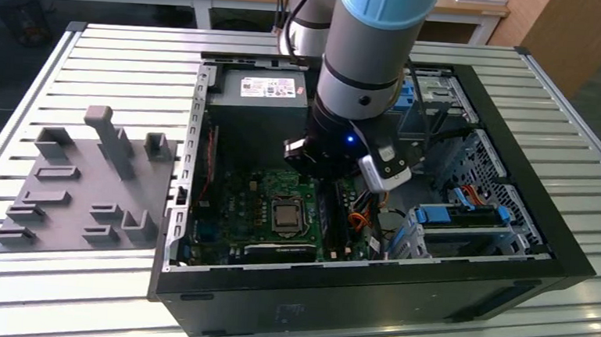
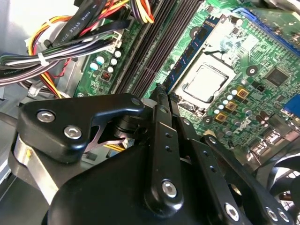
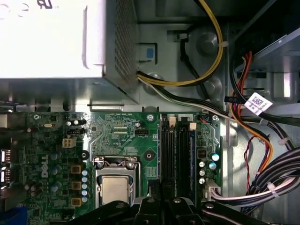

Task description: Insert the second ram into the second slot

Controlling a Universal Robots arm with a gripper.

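My gripper [image 1: 329, 182] is low inside the open computer case [image 1: 377, 287], over the motherboard. Its fingers are shut on the second ram [image 2: 188, 51], a thin blue stick with dark chips. In the second wrist view the stick runs out from the gripper [image 2: 162, 91], between the row of black memory slots [image 2: 145, 51] and the processor socket [image 2: 206, 82]. In the first wrist view the gripper [image 3: 154, 187] sits at the socket-side edge of the slots [image 3: 177, 159]. I cannot tell whether the stick is down in a slot. One slot further out shows a bluish tint.
A bundle of cables [image 2: 70, 47] crowds the slots' far side from the socket. The power supply [image 1: 258, 88] fills the case's back, and drive bays [image 1: 465, 218] with blue latches stand at the exterior view's right. A grey holder [image 1: 81, 178] lies on the slatted table outside.
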